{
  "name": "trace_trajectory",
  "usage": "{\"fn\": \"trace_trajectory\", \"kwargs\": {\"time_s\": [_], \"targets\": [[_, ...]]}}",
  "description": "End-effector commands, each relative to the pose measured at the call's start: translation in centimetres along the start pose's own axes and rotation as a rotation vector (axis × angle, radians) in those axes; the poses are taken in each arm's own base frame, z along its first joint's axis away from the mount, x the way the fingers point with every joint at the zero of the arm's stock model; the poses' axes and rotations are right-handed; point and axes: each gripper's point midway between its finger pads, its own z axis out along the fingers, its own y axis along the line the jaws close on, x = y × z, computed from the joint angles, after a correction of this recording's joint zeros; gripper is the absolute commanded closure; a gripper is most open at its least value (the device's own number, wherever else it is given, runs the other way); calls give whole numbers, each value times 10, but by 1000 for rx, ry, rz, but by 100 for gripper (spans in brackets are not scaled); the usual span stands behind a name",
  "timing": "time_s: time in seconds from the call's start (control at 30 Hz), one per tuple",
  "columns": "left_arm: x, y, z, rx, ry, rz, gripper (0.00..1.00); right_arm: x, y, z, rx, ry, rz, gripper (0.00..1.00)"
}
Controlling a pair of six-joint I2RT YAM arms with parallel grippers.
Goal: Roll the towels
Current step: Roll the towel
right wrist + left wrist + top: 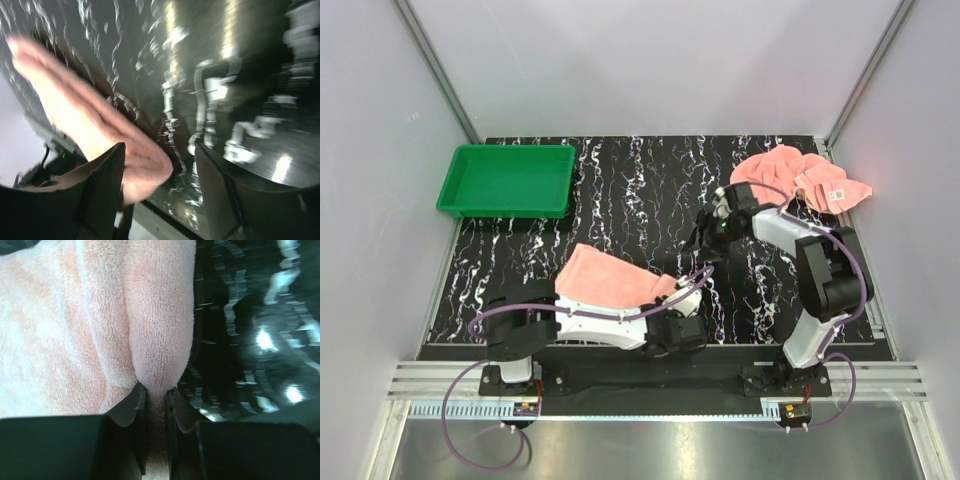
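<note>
left gripper [156, 390] pinches a fold of the near towel [610, 275], which lies front-centre on the black marbled table [640, 190]; right gripper [159, 149] stands spread, holding nothing; second towel [800, 178] lies crumpled at the far right corner

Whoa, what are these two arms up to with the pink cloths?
They are meant to roll towels. The left gripper is pinched shut on a fold of the near towel at the front of the black mat. The right gripper stands open, holding nothing, just beyond it. The second towel lies crumpled at the far right corner, untouched.
</note>
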Motion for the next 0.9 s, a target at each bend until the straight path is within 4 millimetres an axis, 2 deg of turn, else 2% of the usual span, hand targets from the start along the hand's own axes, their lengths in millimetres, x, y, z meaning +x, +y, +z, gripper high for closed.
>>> {"fn": "trace_trajectory", "kwargs": {"time_s": [0.0,0.03,0.13,0.17,0.23,0.33,0.37,0.4,0.43,0.57,0.6,0.63,0.7,0.73,0.77,0.8,0.83,0.87], "targets": [[0,-50,-10,197,99,-2,93,-38,-14,-53,143,-139,-37,34],[-4,-53,-11,210,97,-10,93,-54,-18,-69,180,-203,-30,32],[-21,-69,-16,288,89,-58,93,-74,-37,-102,260,-280,25,31],[-26,-71,-17,312,87,-79,93,-84,-32,-115,264,-321,18,31],[-41,-81,-27,406,71,-131,93,-94,-34,-134,301,-367,28,30],[-59,-82,-36,555,62,-271,93,-97,-27,-152,304,-413,41,30],[-66,-72,-31,580,64,-333,93,-96,-19,-158,286,-432,42,30],[-76,-78,-37,674,52,-382,94,-95,-15,-161,272,-437,40,30],[-69,-69,-37,693,64,-433,94,-91,-13,-159,252,-427,45,30],[-79,-47,-38,813,66,-574,95,-77,4,-160,150,-426,38,30],[-86,-49,-46,887,50,-597,95,-70,13,-158,89,-404,31,30],[-79,-41,-41,898,72,-664,96,-65,18,-155,41,-407,19,30],[-90,-39,-52,1016,36,-725,96,-51,38,-149,-105,-361,16,30],[-79,-33,-46,1024,68,-797,96,-38,38,-142,-146,-334,28,30],[-93,-31,-57,1113,7,-819,96,-41,47,-143,-208,-355,18,29],[-94,-29,-59,1141,-1,-848,96,-33,56,-142,-280,-328,9,28],[-96,-23,-58,1165,9,-917,96,-22,52,-135,-305,-306,25,27],[-98,-20,-65,1242,-43,-936,96,-25,58,-136,-351,-325,21,26]]}}
